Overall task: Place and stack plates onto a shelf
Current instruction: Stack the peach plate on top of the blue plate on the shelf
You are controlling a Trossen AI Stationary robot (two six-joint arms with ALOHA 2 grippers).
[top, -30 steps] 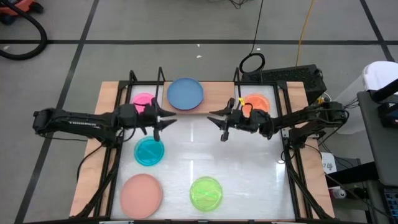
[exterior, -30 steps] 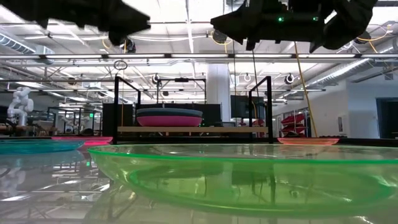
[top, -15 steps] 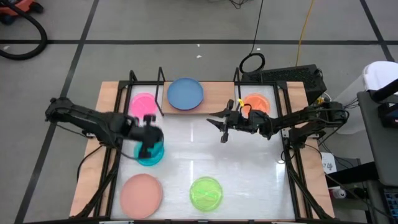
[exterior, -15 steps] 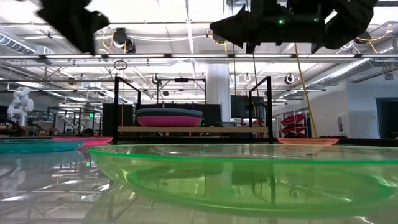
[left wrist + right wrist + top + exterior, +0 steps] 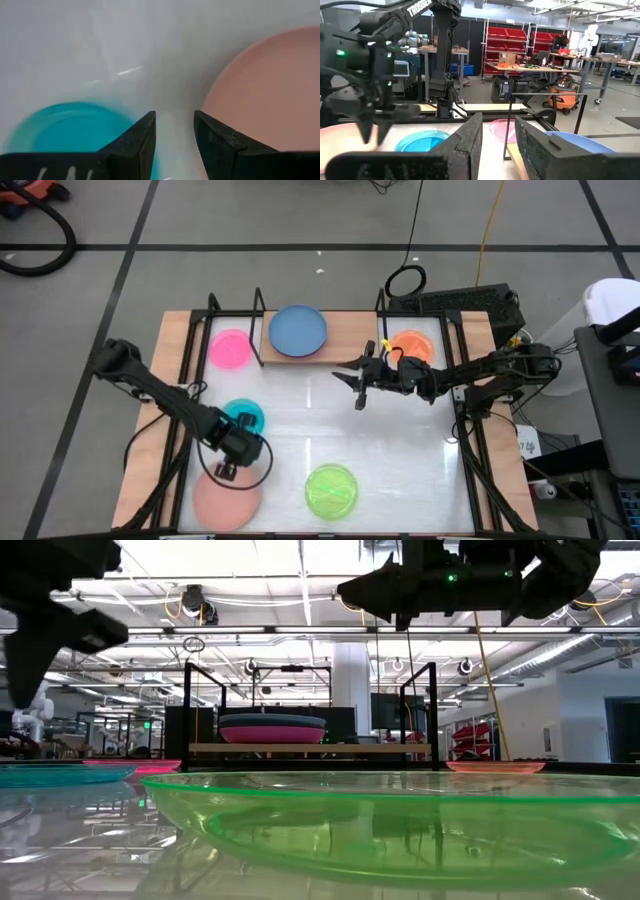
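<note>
Glossy white tabletop [image 5: 390,450] (workshop behind), scattered plates [image 5: 331,490].

Overhead camera is looking straight down; low one is peering level across the desk [image 5: 400,460]; both are sharing the lime plate [image 5: 331,490].

Lime plate [image 5: 400,825] fills foreground; blue-on-magenta plate stack [image 5: 272,727] on shelf [image 5: 310,749] behind

"TROSSEN" in white letters on left arm [image 5: 427,6], partly cut off; nothing else legible.
</note>
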